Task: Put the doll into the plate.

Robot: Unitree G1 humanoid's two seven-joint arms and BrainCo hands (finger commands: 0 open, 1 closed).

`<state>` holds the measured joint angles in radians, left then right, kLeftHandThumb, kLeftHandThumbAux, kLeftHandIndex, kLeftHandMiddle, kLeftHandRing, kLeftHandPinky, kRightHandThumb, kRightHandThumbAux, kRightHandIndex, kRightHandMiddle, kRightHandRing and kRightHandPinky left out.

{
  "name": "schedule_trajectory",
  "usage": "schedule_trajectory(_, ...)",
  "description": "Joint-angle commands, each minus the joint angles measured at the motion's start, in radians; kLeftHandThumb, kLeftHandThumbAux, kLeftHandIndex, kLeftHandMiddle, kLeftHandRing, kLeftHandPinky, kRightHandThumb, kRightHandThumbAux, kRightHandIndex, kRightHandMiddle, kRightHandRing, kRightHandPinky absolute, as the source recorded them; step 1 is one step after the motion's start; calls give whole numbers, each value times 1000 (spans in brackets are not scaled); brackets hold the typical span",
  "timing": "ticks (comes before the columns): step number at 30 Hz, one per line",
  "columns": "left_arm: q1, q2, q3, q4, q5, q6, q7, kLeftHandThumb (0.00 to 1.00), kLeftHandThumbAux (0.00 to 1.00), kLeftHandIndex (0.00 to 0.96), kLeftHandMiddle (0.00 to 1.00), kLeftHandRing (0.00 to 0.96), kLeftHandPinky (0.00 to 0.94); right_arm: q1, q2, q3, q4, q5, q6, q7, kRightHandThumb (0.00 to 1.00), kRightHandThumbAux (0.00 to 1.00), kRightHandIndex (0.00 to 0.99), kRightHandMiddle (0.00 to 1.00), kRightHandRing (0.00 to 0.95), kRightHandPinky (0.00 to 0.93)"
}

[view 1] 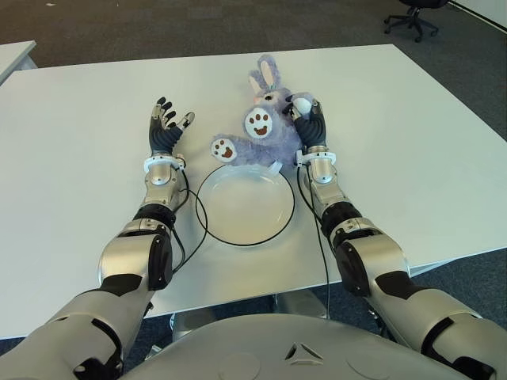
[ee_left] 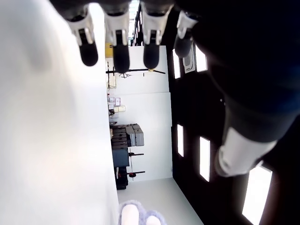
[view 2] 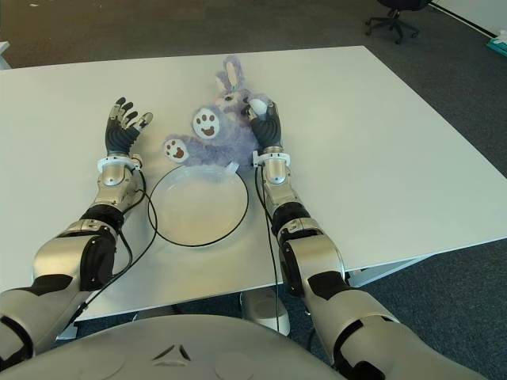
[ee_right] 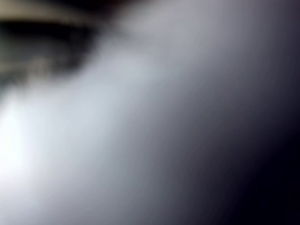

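Note:
A purple bunny doll [view 1: 265, 120] with white paws lies on its back on the white table [view 1: 79, 142], just beyond the far rim of the plate. The round white plate [view 1: 245, 210] has a dark rim and holds nothing. My right hand [view 1: 310, 119] is pressed against the doll's right side, fingers curled over its body and arm. Soft grey fur fills the right wrist view. My left hand [view 1: 166, 123] hovers left of the doll with its fingers [ee_left: 117, 51] spread, holding nothing.
Thin black cables [view 1: 194, 214] run from both wrists along the plate's sides. An office chair [view 1: 412, 16] stands on the carpet far back right. Another table's corner [view 1: 12, 55] shows at the far left. The table's front edge lies near my body.

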<state>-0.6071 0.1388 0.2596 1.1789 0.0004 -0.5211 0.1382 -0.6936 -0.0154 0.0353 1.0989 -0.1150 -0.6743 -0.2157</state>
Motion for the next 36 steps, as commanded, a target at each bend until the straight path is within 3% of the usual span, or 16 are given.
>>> schedule_trajectory(1,213,-96,-11,150,1,146,4,127,697,14,117,126,109,178,53,3,116,-5,-5,20,829,686,379,540,593,587)
schedule_trajectory(36,215,-103,-4,152,-8,148,-5,94,704,20,119,123,101,83,41,-74,96,40,-37,85,830,685,378,553,624,594)
